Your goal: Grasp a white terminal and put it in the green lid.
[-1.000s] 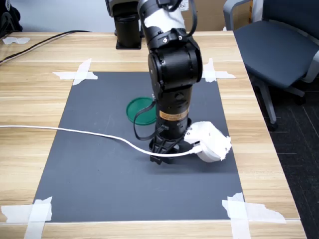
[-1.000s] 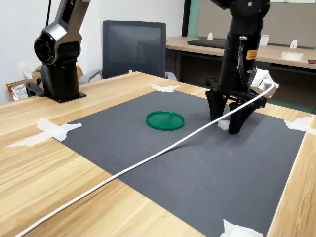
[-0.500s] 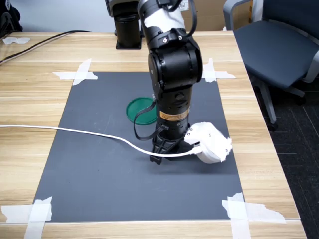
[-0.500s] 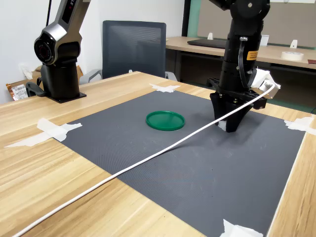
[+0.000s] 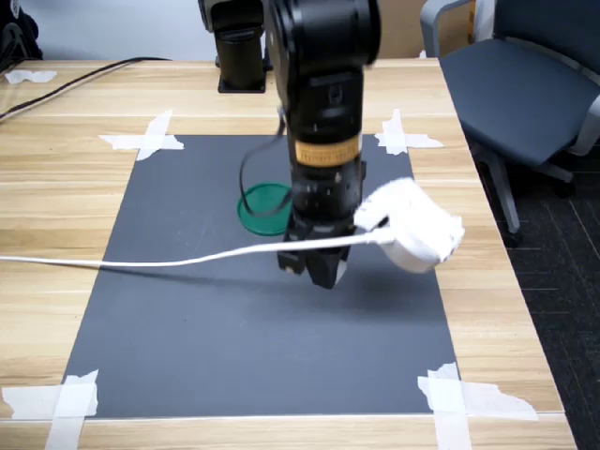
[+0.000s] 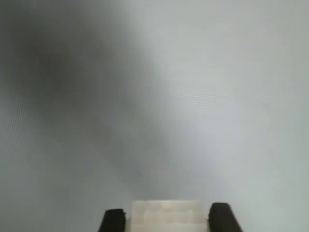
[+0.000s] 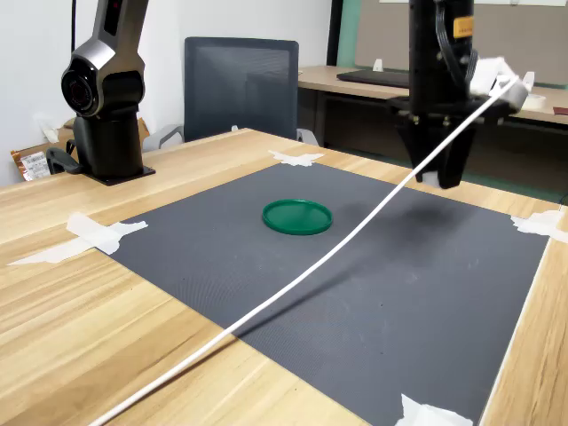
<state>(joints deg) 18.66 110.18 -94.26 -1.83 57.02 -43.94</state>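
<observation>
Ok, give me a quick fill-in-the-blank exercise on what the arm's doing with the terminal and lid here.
1. The pincer is shut on the white ____.
2. The green lid lies on the dark ____.
3. In both exterior views the pincer hangs ____ the mat, not touching it.
4. The lid holds ____.

Missing words: terminal; mat; above; nothing

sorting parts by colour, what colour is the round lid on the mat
Dark green. The lid shows best in the second exterior view, lying flat on the dark grey mat.
</observation>
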